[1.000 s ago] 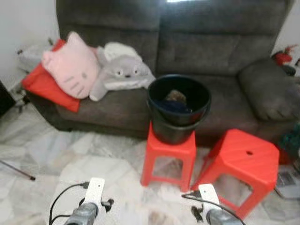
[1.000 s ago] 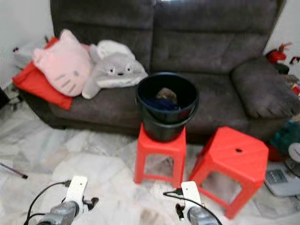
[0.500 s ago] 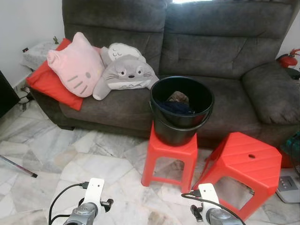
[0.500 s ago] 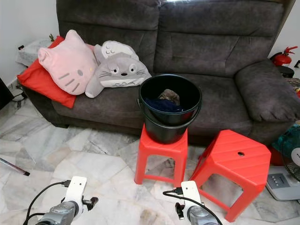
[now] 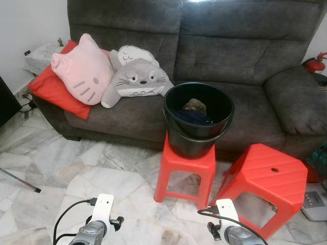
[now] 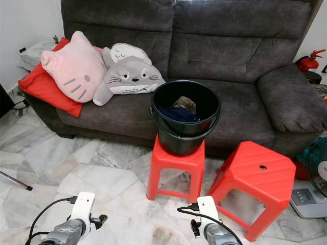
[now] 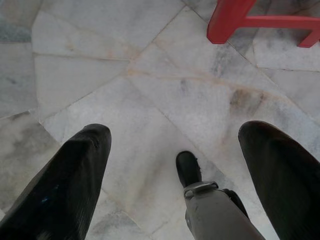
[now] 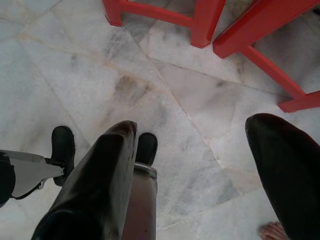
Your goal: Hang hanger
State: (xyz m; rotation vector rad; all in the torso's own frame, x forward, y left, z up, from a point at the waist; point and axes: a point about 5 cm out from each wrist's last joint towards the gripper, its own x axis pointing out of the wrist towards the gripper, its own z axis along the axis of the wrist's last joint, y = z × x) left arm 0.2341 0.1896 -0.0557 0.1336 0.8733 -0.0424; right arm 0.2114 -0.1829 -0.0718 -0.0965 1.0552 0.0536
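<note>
A black bucket (image 5: 198, 118) stands on a red plastic stool (image 5: 186, 166) in front of the grey sofa (image 5: 240, 56), with dark and brownish cloth (image 5: 192, 109) inside it. Both arms hang low at the bottom of the eye views, the left wrist (image 5: 98, 227) and the right wrist (image 5: 228, 229) over the marble floor. In the left wrist view my left gripper (image 7: 175, 131) is open, with bare floor and my own foot (image 7: 188, 168) between its fingers. My right gripper (image 8: 195, 125) is open too, holding nothing, near the stool legs (image 8: 202, 20).
A second red stool (image 5: 269, 178) stands tilted to the right of the first. A pink cat cushion (image 5: 82, 71), a grey plush (image 5: 138, 76) and a red cushion (image 5: 48, 89) lie on the sofa. A thin rod (image 5: 18, 181) lies on the floor. A person's toes (image 8: 272, 231) show beside my right gripper.
The head view has shifted slightly and gone from blurred to sharp. The bucket, stools and both arms keep their places.
</note>
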